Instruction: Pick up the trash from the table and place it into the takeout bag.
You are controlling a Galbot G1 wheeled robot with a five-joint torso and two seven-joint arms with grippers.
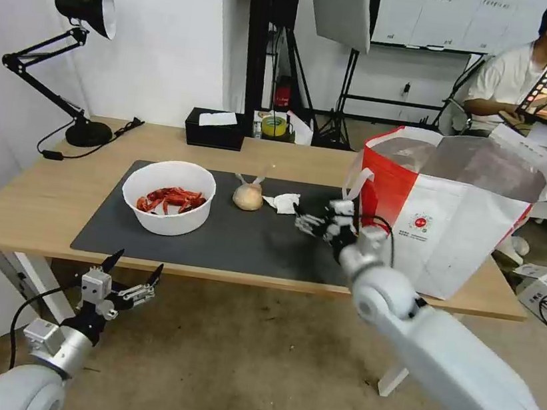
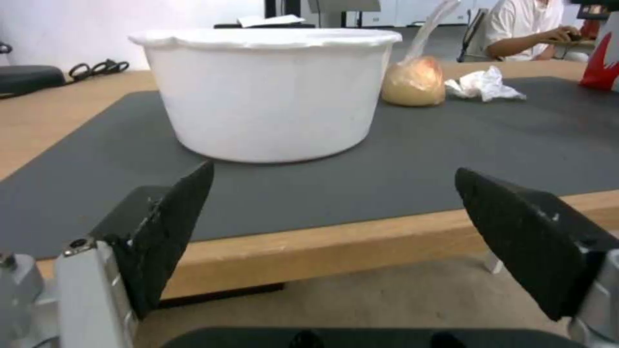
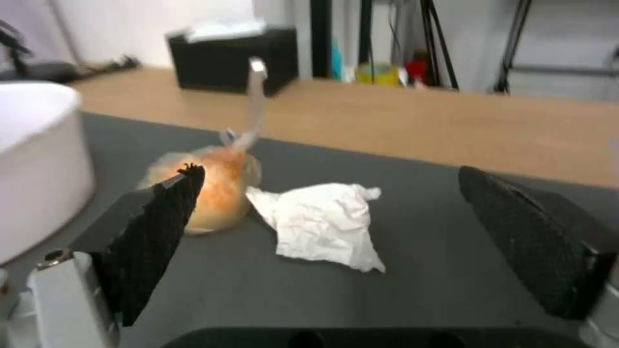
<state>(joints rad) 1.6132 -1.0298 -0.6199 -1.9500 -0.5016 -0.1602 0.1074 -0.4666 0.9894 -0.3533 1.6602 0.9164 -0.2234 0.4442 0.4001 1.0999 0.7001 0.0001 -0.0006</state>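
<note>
I have the right pincer (image 3: 322, 241) above the mat, jaws spread wide and empty, lined up on the crumpled tissue (image 3: 322, 224), so I judge this the reach for the tissue. It lies on the surface (image 1: 46, 195) touching the knotted bag (image 1: 248, 196), between the bowl (image 1: 167, 196) and the takeout bag (image 1: 447, 214). Its long axis runs slantwise across my jaws, narrow end toward the knotted bag. Next I need to descend and close without catching that bag. My left pincer (image 1: 133, 274) waits open below the surface edge.
</note>
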